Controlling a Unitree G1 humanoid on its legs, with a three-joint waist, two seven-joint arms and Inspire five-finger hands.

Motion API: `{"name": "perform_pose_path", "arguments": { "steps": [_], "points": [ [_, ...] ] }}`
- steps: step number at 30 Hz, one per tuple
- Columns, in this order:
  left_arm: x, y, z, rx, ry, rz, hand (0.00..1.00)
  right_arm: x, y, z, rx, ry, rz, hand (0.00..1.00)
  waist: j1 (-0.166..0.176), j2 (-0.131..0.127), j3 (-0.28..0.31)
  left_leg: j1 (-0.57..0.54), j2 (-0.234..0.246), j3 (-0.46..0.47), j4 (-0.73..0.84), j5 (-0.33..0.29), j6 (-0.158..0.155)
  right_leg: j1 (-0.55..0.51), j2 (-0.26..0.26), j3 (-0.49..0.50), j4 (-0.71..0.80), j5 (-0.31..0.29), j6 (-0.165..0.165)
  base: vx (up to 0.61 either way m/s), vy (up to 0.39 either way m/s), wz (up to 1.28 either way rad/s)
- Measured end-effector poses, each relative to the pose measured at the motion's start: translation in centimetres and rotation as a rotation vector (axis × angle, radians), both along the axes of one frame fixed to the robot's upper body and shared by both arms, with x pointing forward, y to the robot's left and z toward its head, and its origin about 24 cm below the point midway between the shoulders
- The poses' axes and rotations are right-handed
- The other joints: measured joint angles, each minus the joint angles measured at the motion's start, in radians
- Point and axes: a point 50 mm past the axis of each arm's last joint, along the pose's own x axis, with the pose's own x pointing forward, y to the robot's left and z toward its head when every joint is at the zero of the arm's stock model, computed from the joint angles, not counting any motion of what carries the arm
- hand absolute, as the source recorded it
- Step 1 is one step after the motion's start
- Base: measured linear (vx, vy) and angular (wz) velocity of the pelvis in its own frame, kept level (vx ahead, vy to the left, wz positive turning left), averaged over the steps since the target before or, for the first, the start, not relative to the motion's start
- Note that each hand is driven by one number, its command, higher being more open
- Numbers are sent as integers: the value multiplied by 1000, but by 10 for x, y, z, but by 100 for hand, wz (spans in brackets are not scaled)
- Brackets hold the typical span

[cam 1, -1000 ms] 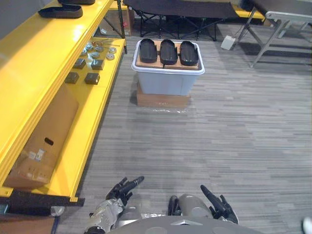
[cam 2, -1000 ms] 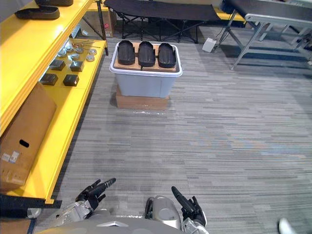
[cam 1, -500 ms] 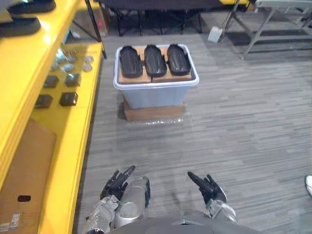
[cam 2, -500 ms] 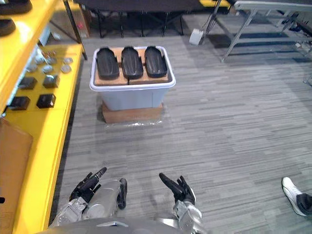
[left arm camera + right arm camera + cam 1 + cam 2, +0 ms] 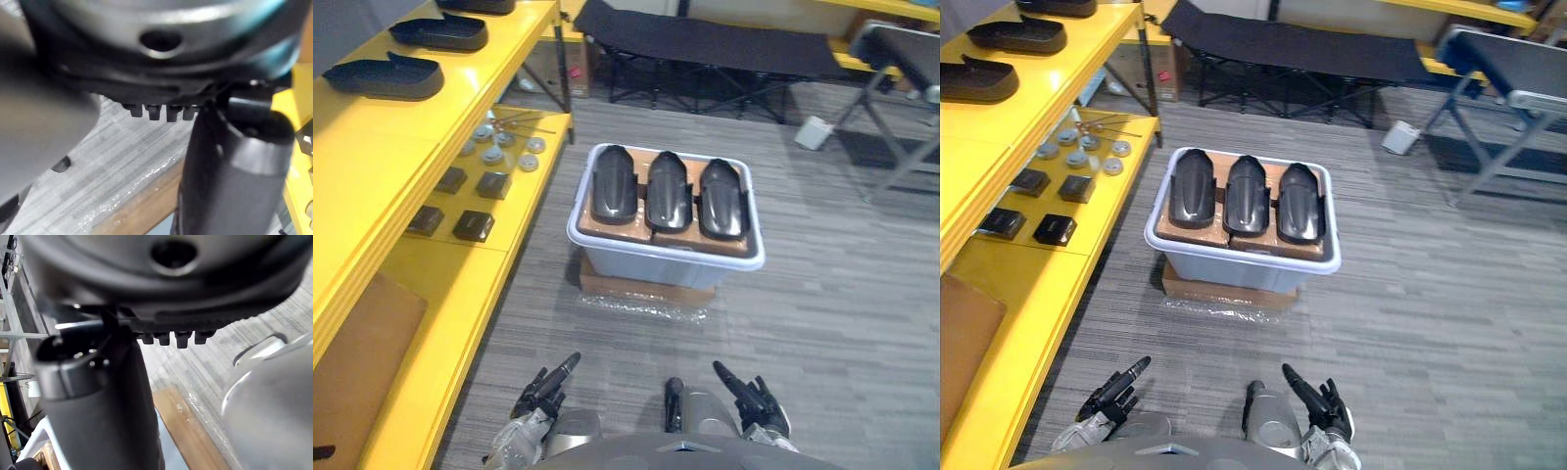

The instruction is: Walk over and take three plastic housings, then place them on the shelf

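The three plastic housings (image 5: 668, 191) lie side by side, long ways away from the robot, on a brown cardboard sheet (image 5: 651, 232) that fills the top of a pale bin (image 5: 656, 266). The bin stands on a flat cardboard box (image 5: 641, 291) on the grey floor, just to the right of the yellow shelf (image 5: 372, 147). Neither hand touches them: the left hand (image 5: 546, 384) and the right hand (image 5: 752, 399) hang low at the near edge of the head views, well short of the bin, each with its dark fingers stretched out straight and nothing held. On the shelf's upper level rest two more black housings (image 5: 386, 75) (a third is partly cut off at the top edge), and the lower level carries small round metal parts (image 5: 499, 147) and dark square blocks (image 5: 475, 225). Beyond the bin stands a black folding cot (image 5: 705, 44).
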Motion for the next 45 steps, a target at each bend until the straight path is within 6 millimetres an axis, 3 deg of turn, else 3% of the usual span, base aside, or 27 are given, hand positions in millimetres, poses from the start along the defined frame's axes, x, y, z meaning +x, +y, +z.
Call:
{"name": "perform_pose_path", "arguments": {
  "steps": [2, 3, 5, 6, 7, 8, 12, 15, 19, 21, 24, 28, 33, 36, 39, 45],
  "points": [
    [-4, -4, -2, -13, 11, 27, 100, 3, -3, 1, -27, 4, 32, 100, 0, 17, -4, 26, 10, 23, -38, 52, -21, 38, 5, -14, -35, -4, -7, 341, -228, 24],
    [-5, -4, -2, -15, 12, 38, 100, 3, -2, 1, -34, 8, 40, 100, 4, 10, -2, 19, -1, 33, -4, 93, -32, 71, -12, -15, -61, -4, -7, 233, -137, 19],
    [-6, -4, -1, -19, -6, 70, 100, 2, 1, 0, -41, 20, 39, 100, 10, -5, 4, 19, 11, 89, -42, 48, -22, 127, -39, -28, -103, -4, -7, 140, -74, 24],
    [-7, -5, -1, -27, -10, 90, 100, 2, 1, 1, -49, 18, 43, 100, 11, -1, 3, 24, 22, 105, -91, 56, -27, 137, -43, -35, -110, -4, -7, 95, -33, 34],
    [-8, -9, -1, -33, -17, 111, 100, 4, -2, 3, -70, -1, 48, 100, 9, 18, -4, 14, 47, 129, -181, 136, -27, 146, -34, -51, -123, -2, -1, 49, 18, 11],
    [-8, -8, -1, -32, -22, 121, 100, 7, -3, 5, -83, -13, 55, 100, 17, 17, -4, 15, 48, 135, -175, 127, -29, 151, -31, -48, -138, 0, 14, 27, 33, 4],
    [0, 3, 5, 26, -67, 84, 100, 14, 13, 17, -112, -114, 93, 100, 14, -35, 3, -30, 25, 202, -166, 143, -13, 172, -70, -80, -228, 36, 48, -62, 77, 15],
    [3, 2, 6, 42, -64, 17, 100, 12, 11, 34, -214, -160, 142, 100, -5, -40, 3, -28, -4, 197, -216, 178, 1, 182, -94, -95, -262, 59, 61, -46, 22, 31],
    [2, 3, 9, 79, -67, -55, 100, 18, 2, 63, -307, -279, 113, 100, -22, -41, 3, -16, 5, 236, -272, 186, 6, 167, -86, -89, -275, 73, 55, -71, 5, -5],
    [-1, 9, 8, 91, -42, -77, 100, 22, -9, 81, -378, -350, 71, 100, -36, -55, 5, 2, 12, 269, -306, 192, 16, 162, -73, -64, -287, 85, 48, -66, -28, -27],
    [-2, 14, 8, 109, -27, -114, 100, 25, -26, 89, -441, -372, -26, 100, -36, -68, 0, 10, 20, 303, -316, 193, 17, 164, -56, -35, -330, 119, 43, -38, -9, -39],
    [-4, 14, 7, 123, -11, -172, 100, 32, -59, 102, -528, -380, -129, 100, -49, -64, 1, 25, 12, 324, -317, 193, 18, 173, -55, -6, -358, 145, 47, -4, 31, -25],
    [-2, 19, 9, 171, -18, -282, 100, 73, -110, 117, -550, -370, -234, 100, -47, -66, 28, -1, 16, 324, -246, 155, 24, 182, -56, 0, -377, 166, 52, -41, 34, -7],
    [8, 20, 14, 214, -63, -349, 100, 107, -129, 134, -541, -374, -254, 100, -23, -48, 97, -109, 38, 306, -105, 96, 38, 143, -43, -4, -378, 187, 52, -131, 24, 6],
    [26, 27, 21, 244, -107, -376, 100, 150, -148, 168, -557, -403, -285, 100, 2, -24, 207, -238, 46, 269, 27, 63, 57, 86, -37, -16, -381, 220, 56, -204, 51, 20],
    [35, 28, 25, 223, -147, -305, 100, 169, -180, 208, -619, -387, -397, 100, 55, 4, 233, -419, 49, 211, 163, 40, 73, -11, -39, -61, -366, 242, 64, -101, 58, 20]
  ]
}}
